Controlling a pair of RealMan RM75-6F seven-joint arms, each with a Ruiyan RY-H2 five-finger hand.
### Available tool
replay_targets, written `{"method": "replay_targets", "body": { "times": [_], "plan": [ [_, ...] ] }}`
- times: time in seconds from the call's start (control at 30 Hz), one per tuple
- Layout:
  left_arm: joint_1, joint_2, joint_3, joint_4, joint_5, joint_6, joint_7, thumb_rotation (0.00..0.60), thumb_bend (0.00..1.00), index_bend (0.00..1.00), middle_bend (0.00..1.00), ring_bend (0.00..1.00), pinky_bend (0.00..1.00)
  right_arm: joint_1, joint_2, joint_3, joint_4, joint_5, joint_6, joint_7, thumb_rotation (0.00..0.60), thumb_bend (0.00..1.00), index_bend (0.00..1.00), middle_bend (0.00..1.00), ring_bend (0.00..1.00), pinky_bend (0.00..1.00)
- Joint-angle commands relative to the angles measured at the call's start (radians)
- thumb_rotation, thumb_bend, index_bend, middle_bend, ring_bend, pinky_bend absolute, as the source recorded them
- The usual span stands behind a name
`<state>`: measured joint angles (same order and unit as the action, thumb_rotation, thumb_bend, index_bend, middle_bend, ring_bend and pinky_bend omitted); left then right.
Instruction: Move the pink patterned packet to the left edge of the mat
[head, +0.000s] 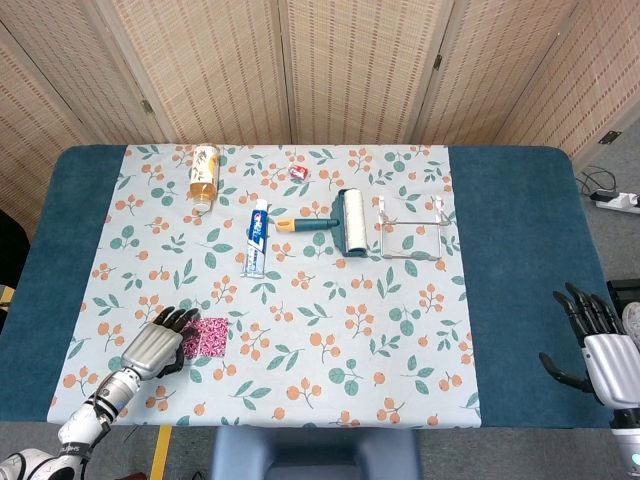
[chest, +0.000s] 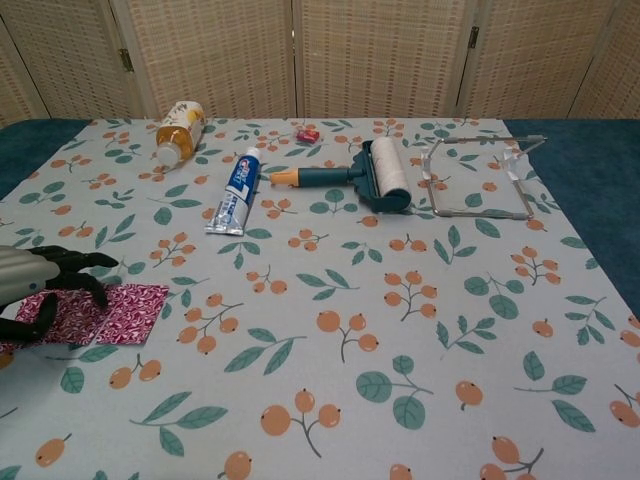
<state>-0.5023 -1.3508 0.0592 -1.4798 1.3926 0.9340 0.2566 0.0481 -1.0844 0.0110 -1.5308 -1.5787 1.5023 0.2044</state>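
Head view: the left hand (head: 155, 347) lay on the mat (head: 400, 350) near its front-left corner, dark fingers spread over the pink patterned packet (head: 209, 337) — not gripping. The right hand (head: 598, 352) hovered off the table's right edge, fingers apart. Chest view: fingertips (chest: 98, 291) arched onto the flat packet.

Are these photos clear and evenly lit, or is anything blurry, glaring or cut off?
Head view: even, soft light, sharp throughout, no glare; the left hand casts only a faint shadow by the pink packet. Chest view: equally sharp, but close and low, so the left hand is cut by the frame's edge and the mat looks stretched.
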Motion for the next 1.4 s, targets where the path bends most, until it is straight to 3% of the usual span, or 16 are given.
{"method": "replay_targets", "body": {
  "times": [0.03,0.1,0.2,0.37,0.57,0.8,1.4],
  "plan": [
    [0.001,0.002,-0.004,-0.005,0.000,0.007,-0.001,0.311,0.95,0.26,0.00,0.00,0.00,0.000,0.001,0.000,0.001,-0.001,0.002,0.001,0.535,0.34,0.00,0.00,0.00,0.00],
    [0.003,0.003,-0.005,-0.008,0.006,0.017,-0.002,0.311,0.95,0.23,0.00,0.00,0.00,-0.001,0.000,0.001,0.003,-0.001,0.003,0.004,0.536,0.34,0.00,0.00,0.00,0.00],
    [0.004,0.002,-0.002,-0.009,0.017,0.025,0.006,0.312,0.86,0.19,0.00,0.00,0.00,-0.001,0.000,0.001,0.007,0.001,0.002,0.008,0.537,0.34,0.00,0.00,0.00,0.00],
    [0.011,-0.010,-0.001,-0.008,0.016,0.041,0.037,0.370,0.58,0.13,0.00,0.00,0.00,0.000,-0.002,0.001,0.013,0.000,0.001,0.014,0.535,0.34,0.00,0.00,0.00,0.00],
    [0.010,-0.023,-0.006,0.000,0.011,0.045,0.058,0.401,0.42,0.08,0.00,0.00,0.00,-0.002,-0.001,0.001,0.016,0.000,0.006,0.019,0.536,0.34,0.00,0.00,0.00,0.00],
    [0.011,-0.036,-0.010,0.007,0.005,0.053,0.082,0.400,0.36,0.04,0.00,0.00,0.00,-0.006,-0.004,0.000,0.019,-0.002,0.010,0.021,0.536,0.34,0.00,0.00,0.00,0.00],
    [-0.003,-0.077,-0.024,0.060,-0.059,0.016,0.154,0.399,0.36,0.04,0.00,0.00,0.00,-0.008,-0.001,0.000,0.013,0.003,0.008,0.014,0.536,0.34,0.00,0.00,0.00,0.00]
  ]
}}
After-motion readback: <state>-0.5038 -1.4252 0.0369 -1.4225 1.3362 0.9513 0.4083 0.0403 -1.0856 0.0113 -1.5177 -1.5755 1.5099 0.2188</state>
